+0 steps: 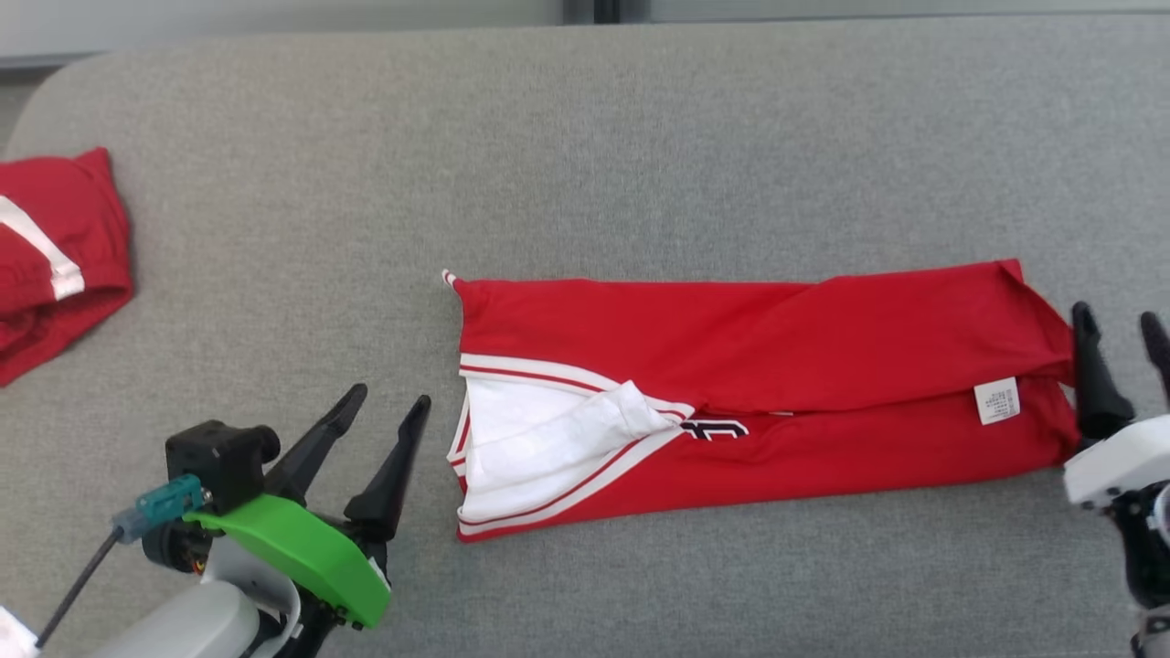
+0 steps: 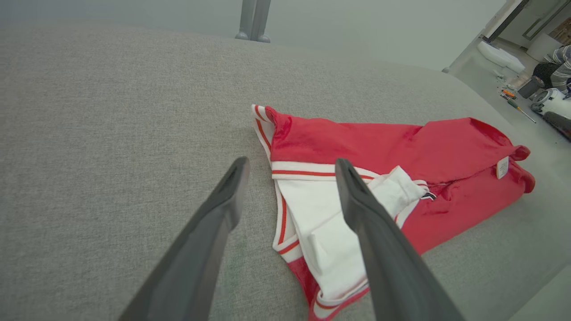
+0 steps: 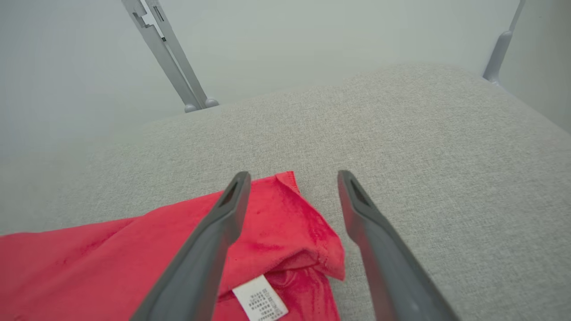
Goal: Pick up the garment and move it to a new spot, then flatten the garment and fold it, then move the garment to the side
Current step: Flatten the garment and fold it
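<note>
The garment (image 1: 804, 366) is a red jersey with white and red trim, folded into a long strip across the middle of the grey surface. Its white inner part faces my left side and a white label (image 1: 996, 400) sits near its right end. My left gripper (image 1: 391, 398) is open just left of the garment's trimmed end, holding nothing. In the left wrist view the garment (image 2: 401, 147) lies beyond the open left gripper (image 2: 292, 165). My right gripper (image 1: 1120, 320) is open at the garment's right end. In the right wrist view the open right gripper (image 3: 292, 176) stands above the garment's red corner (image 3: 290, 223).
A second red garment with a white stripe (image 1: 55, 256) lies at the far left edge of the grey padded surface (image 1: 585, 137). Metal frame legs (image 3: 169, 53) stand behind the surface. Tools and a person's sleeve (image 2: 562, 55) show on the floor off to the side.
</note>
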### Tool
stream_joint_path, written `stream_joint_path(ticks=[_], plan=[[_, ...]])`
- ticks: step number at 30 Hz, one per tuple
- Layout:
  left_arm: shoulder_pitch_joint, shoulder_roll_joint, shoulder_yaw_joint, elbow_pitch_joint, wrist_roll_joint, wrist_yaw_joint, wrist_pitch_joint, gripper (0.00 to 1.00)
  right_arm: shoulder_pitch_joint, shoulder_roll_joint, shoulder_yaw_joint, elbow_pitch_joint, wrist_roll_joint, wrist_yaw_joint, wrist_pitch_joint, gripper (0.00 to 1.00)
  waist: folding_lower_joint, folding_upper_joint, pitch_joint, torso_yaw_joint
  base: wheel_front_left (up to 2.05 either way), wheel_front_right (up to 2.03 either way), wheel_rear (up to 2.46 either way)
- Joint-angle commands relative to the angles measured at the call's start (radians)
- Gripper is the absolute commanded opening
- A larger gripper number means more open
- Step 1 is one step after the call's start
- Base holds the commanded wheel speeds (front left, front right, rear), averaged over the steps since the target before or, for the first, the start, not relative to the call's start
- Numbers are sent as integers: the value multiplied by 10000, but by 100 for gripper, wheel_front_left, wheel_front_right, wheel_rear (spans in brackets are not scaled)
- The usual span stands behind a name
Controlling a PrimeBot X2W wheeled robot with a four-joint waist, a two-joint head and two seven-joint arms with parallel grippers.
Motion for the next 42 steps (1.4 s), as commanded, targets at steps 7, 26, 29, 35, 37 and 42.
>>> stream_joint_path(ticks=[7,26,29,35,37,42], plan=[[1394,-1206,1648,346,1226,745,-212,100,880,-110,1083,874,98,-2,-1638,100,0,0,-1422,64,0,0,0],[5969,-5218,5877,541,7713,-209,-212,100,1514,232,1685,3101,-138,-2,-3204,100,0,0,-2810,482,0,0,0],[6103,-5617,6177,647,8317,-521,-214,100,1658,387,1450,3009,-253,-1,-3210,100,0,0,-2855,648,0,0,0],[6257,-6201,6684,930,8956,-1138,-213,100,1743,429,1340,3113,-94,-1,-3214,100,0,0,-2817,920,0,0,0],[6302,-6355,6822,1026,9123,-1299,-214,100,1574,338,1258,3286,61,-4,-3213,100,0,0,-2786,1010,0,0,0],[6359,-6648,6945,1172,9447,-1651,-214,100,971,-108,1158,4031,263,-2,-2876,100,0,0,-2660,1246,0,0,0]])
